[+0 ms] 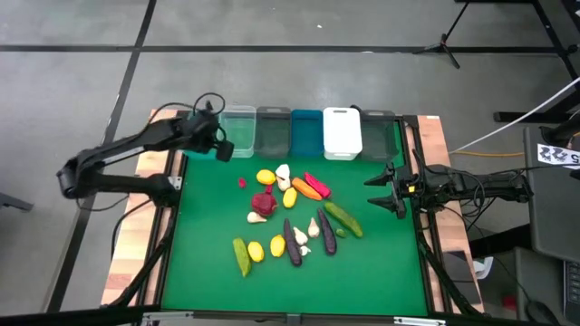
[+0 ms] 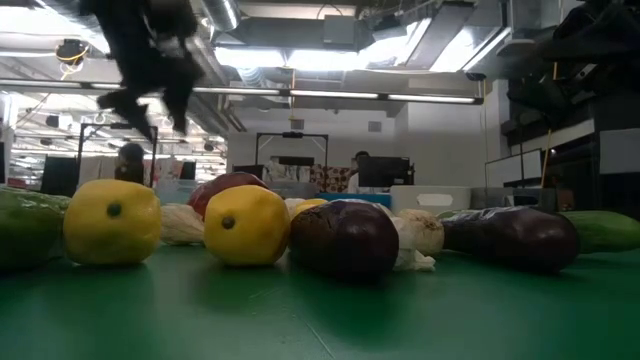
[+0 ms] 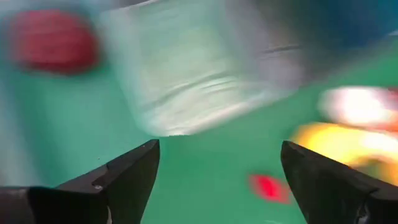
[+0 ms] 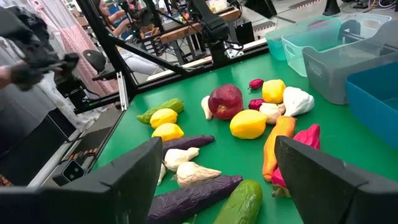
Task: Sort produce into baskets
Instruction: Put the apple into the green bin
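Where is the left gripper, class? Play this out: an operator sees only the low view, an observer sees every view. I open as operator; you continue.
Observer: The left gripper hangs over the back left corner of the green mat, beside the clear bin, fingers open and empty.
Operator: And the right gripper?
Observer: The right gripper is at the mat's right edge, open, pointing at the produce pile.
Operator: Anything in the white bin?
Observer: The white bin looks empty from above.
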Controlling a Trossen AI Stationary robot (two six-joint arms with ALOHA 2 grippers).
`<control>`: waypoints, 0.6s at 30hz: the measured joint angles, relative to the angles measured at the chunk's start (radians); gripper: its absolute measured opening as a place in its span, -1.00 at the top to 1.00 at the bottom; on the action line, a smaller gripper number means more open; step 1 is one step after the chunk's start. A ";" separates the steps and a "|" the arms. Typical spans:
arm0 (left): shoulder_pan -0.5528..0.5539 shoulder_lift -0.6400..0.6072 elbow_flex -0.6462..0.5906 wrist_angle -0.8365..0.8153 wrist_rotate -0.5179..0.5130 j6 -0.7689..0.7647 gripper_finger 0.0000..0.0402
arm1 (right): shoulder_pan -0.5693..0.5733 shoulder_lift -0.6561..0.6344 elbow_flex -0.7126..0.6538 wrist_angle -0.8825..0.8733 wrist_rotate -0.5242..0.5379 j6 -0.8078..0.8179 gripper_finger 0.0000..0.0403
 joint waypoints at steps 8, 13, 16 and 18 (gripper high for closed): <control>-0.252 -0.118 0.002 0.062 -0.078 -0.291 -0.64 | 0.000 0.000 0.000 -0.001 0.000 0.000 -0.54; -0.318 -0.105 0.002 0.104 -0.001 -0.256 -0.64 | 0.000 0.000 0.000 -0.001 0.000 0.000 -0.54; -0.393 -0.078 0.001 0.286 0.105 -0.124 -0.64 | 0.000 0.000 0.000 -0.001 0.000 0.000 -0.54; -0.460 -0.043 0.001 0.416 0.125 -0.026 -0.64 | 0.000 0.000 0.000 -0.001 0.000 0.001 -0.54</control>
